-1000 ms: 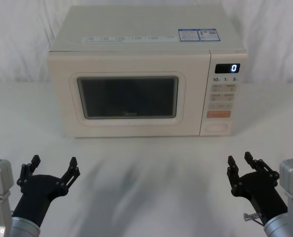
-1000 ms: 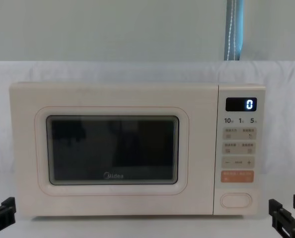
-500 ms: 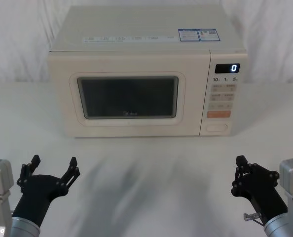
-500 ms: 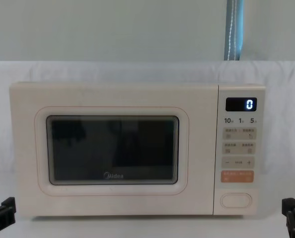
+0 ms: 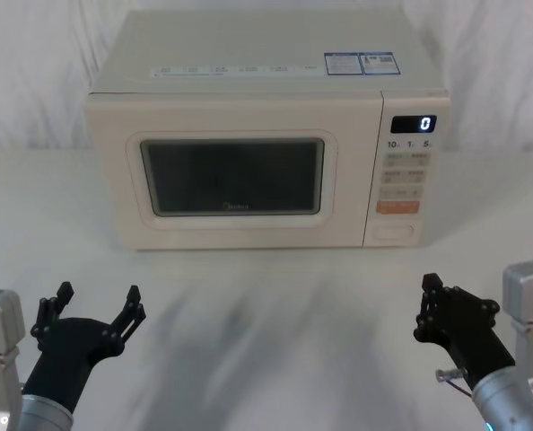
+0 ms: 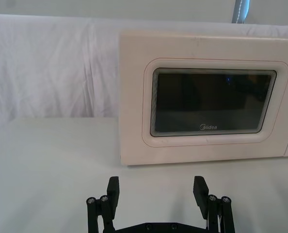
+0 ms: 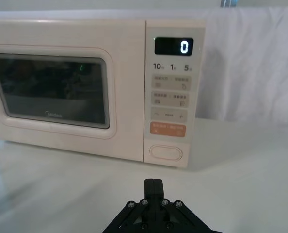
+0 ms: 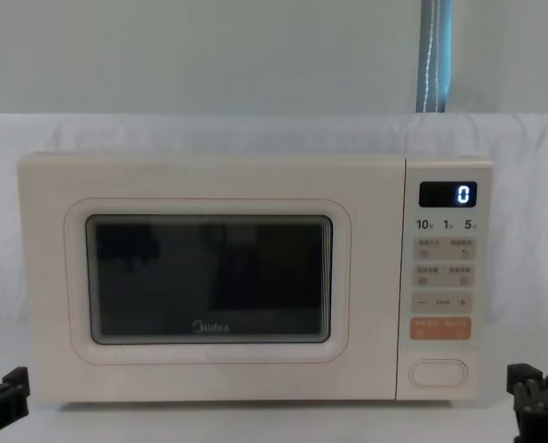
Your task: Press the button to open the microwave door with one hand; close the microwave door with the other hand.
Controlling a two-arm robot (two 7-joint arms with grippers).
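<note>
The cream microwave stands at the back of the table with its microwave door (image 5: pixel 231 175) (image 8: pixel 209 277) closed flush. The button (image 5: pixel 395 231) (image 7: pixel 166 152) (image 8: pixel 438 372) is the large blank oval key at the bottom of the control panel. My right gripper (image 5: pixel 431 286) (image 7: pixel 153 183) hovers low over the table in front of the panel, fingers shut together on nothing, a good distance short of the button. My left gripper (image 5: pixel 98 296) (image 6: pixel 156 188) hangs open near the table's front left, facing the door (image 6: pixel 212 102) from well back.
An orange rectangular key (image 5: pixel 397 206) sits just above the button, with small cream keys and a lit "0" display (image 5: pixel 414 124) higher up. The white table is bare between grippers and microwave, and white cloth drapes the wall behind.
My right gripper's fingers have come together from open to shut and it shifted slightly. The left gripper and the microwave door have not moved.
</note>
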